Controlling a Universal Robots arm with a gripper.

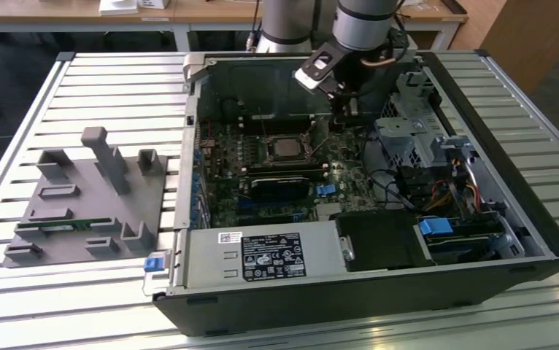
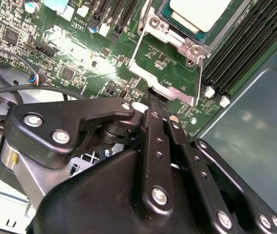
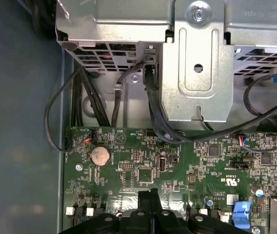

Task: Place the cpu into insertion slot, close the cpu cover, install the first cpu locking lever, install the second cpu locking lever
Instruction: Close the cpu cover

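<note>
The cpu (image 1: 284, 148) (image 2: 200, 10) lies flat in the insertion slot on the green board, silver top up; the slot itself is hidden beneath it. The silvery cpu cover (image 2: 176, 38) stands open, tilted up beside the chip. A thin wire locking lever (image 2: 137, 48) sticks up at the exterior view's left of the socket. My gripper (image 1: 336, 122) (image 2: 153, 93) (image 3: 150, 193) reaches down into the case, just to the exterior view's right of the cpu. Its black fingers (image 2: 159, 126) are pressed together with nothing between them. The tips sit at the silvery free edge of the raised cover.
The open computer case (image 1: 513, 219) lies on a slatted table. The metal drive cage (image 1: 408, 135) (image 3: 197, 63) and cables (image 3: 153, 112) crowd the side beyond my gripper. Memory slots (image 2: 246, 44) flank the socket. A grey fixture (image 1: 85, 197) sits at the exterior view's left.
</note>
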